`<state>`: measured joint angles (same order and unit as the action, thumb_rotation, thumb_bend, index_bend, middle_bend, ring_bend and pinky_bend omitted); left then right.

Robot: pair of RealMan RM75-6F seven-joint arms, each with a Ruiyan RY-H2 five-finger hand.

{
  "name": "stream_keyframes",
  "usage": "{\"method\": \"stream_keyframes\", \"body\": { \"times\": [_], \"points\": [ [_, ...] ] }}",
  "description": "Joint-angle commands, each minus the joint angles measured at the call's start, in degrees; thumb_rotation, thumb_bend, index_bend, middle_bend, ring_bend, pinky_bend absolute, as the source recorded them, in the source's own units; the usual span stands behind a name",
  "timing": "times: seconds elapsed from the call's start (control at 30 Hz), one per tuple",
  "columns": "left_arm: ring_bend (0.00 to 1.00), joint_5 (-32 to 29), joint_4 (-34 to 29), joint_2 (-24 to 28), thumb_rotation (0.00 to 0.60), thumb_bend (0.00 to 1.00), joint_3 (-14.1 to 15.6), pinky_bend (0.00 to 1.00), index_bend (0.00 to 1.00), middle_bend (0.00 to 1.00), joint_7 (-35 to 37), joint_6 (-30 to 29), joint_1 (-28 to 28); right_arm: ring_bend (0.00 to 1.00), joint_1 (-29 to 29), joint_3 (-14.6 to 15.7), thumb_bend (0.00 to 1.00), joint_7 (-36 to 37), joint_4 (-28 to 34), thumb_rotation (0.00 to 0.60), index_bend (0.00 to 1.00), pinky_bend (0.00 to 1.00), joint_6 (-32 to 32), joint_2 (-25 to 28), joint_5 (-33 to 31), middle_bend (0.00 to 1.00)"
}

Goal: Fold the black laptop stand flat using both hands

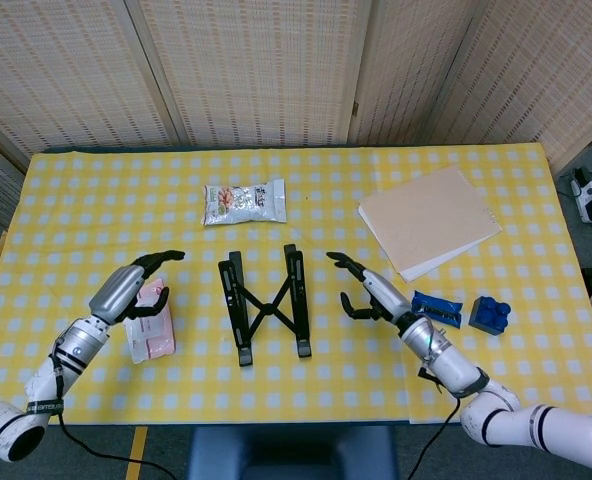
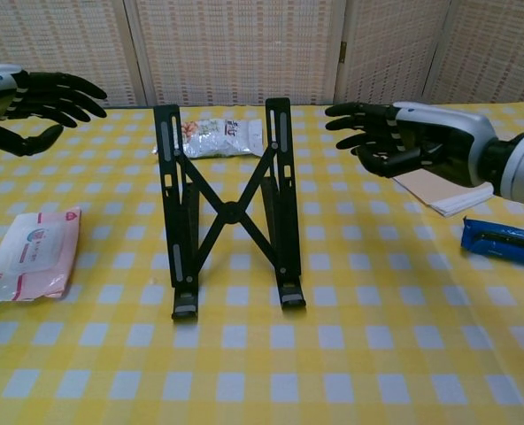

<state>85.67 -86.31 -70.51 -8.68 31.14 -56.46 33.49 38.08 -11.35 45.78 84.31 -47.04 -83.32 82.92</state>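
The black laptop stand [image 1: 266, 302] [image 2: 229, 208] stands opened out at the middle of the yellow checked table, its two rails joined by a crossed brace. My left hand [image 1: 134, 285] [image 2: 34, 105] hovers to its left, fingers spread and holding nothing, above the wipes pack. My right hand [image 1: 364, 287] [image 2: 402, 138] hovers to its right, fingers spread toward the stand and also holding nothing. Neither hand touches the stand.
A pink-and-white wipes pack [image 1: 148, 325] [image 2: 31, 254] lies left of the stand. A snack bag [image 1: 243, 202] [image 2: 219, 137] lies behind it. Right of it are a tan notebook [image 1: 428, 220], a blue packet [image 1: 437, 308] [image 2: 505, 242] and a blue block [image 1: 489, 313].
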Motion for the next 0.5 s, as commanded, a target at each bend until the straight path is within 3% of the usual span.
{"method": "stream_keyframes", "body": {
  "times": [0.03, 0.27, 0.5],
  "points": [
    [0.20, -1.1, 0.3, -0.3, 0.600, 0.66, -0.2, 0.20, 0.18, 0.23, 1.9, 1.8, 1.2, 0.10, 2.8, -1.0, 0.69, 3.9, -2.8, 0.600, 0.00, 0.03, 2.2, -2.6, -0.1, 0.10],
    [0.20, -1.3, 1.4, 0.0, 0.600, 0.66, 0.3, 0.19, 0.18, 0.23, 7.1, 3.2, 2.2, 0.10, 7.2, -2.3, 0.68, 12.1, -8.7, 0.600, 0.00, 0.01, 6.4, -6.9, -0.9, 0.11],
    [0.20, -0.7, 2.8, 0.3, 0.600, 0.66, 1.3, 0.19, 0.17, 0.23, 10.8, 3.3, 2.4, 0.10, 10.4, -1.0, 0.47, 21.0, -12.2, 0.600, 0.00, 0.00, 8.5, -9.4, 2.0, 0.12]
  ]
}}
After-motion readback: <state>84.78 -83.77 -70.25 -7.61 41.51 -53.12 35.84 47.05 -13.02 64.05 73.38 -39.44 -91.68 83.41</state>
